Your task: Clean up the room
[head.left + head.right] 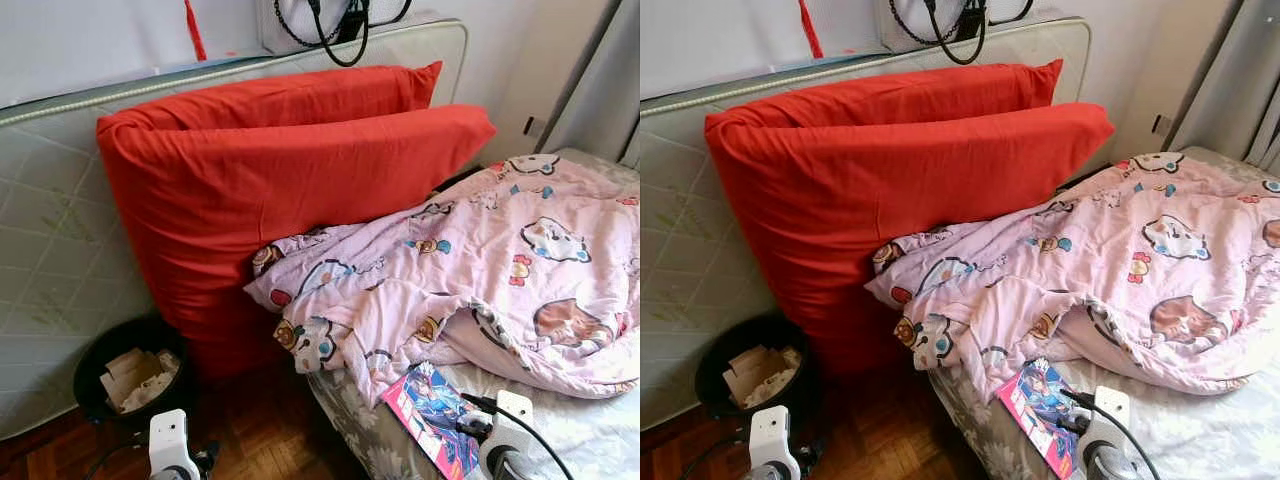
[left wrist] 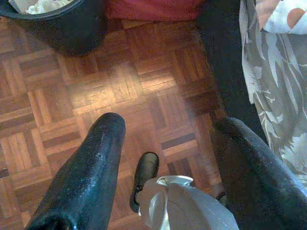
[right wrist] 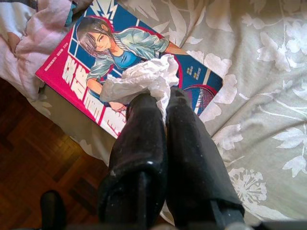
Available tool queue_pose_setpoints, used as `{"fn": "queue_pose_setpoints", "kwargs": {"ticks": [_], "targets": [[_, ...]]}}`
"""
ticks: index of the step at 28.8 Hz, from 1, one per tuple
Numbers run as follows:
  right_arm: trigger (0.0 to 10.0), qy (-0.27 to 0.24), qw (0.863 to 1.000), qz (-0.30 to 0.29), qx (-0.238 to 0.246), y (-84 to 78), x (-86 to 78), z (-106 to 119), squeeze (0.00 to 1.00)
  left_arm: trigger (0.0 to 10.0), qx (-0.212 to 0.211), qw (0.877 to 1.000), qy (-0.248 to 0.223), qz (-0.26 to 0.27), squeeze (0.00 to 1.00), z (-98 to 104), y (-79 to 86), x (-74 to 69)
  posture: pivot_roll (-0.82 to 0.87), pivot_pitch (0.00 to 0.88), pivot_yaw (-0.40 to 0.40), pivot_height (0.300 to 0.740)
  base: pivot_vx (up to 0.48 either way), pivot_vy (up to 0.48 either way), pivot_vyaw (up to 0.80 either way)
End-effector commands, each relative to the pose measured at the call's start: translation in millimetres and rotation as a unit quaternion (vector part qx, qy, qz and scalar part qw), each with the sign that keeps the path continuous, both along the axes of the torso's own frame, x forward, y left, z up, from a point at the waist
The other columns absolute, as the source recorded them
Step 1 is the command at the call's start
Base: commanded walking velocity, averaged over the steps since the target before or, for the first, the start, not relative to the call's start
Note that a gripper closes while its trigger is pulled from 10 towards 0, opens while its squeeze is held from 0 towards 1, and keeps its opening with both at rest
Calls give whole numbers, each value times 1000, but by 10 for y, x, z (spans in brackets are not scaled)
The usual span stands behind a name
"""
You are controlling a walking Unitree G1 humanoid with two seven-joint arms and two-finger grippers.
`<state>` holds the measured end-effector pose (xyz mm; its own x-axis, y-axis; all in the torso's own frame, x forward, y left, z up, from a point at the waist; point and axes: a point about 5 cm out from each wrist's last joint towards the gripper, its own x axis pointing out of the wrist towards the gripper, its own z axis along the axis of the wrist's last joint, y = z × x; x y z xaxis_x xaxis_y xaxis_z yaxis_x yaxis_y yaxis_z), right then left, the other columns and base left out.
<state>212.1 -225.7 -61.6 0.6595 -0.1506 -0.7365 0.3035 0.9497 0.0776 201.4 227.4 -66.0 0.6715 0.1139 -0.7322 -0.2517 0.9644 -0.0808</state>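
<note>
My right gripper [image 3: 162, 98] is shut on a crumpled white tissue [image 3: 141, 79], held just above a pink-edged comic book [image 3: 91, 57]. The comic book [image 1: 432, 408] lies on the flowered bed sheet [image 3: 259, 96] near the bed's front corner. My left gripper [image 2: 165, 129] hangs open over the parquet floor [image 2: 120, 86], with nothing between its fingers. A black waste bin [image 1: 84, 378] with crumpled paper inside stands on the floor to the left, beside the red cushion; its wall [image 2: 67, 33] lies ahead of the left gripper.
A large folded red cushion leans against an upright mattress [image 1: 50, 250]. A pink cartoon-print blanket [image 1: 500, 270] is bunched over the bed and hangs over its edge. A strip of floor runs between bin and bed.
</note>
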Motion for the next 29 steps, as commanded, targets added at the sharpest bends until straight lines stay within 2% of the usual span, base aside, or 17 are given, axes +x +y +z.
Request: {"fn": "queue_pose_setpoints", "kwargs": {"ticks": [1,4,29], "targets": [[10000,-1,1000,2,-7,-14,-14,-3,0,10000,4,1000,9,-4,0,1,23,1,83,0,-8,740,0,480,800],[10000,-2,1000,-16,16,4,-19,-12,0,10000,5,1000,9,-8,0,6,25,8,86,0,-6,740,0,480,267],[10000,-6,1000,-19,16,2,3,1,0,10000,9,1000,11,-9,0,17,35,27,91,0,-1,740,0,480,0]]}}
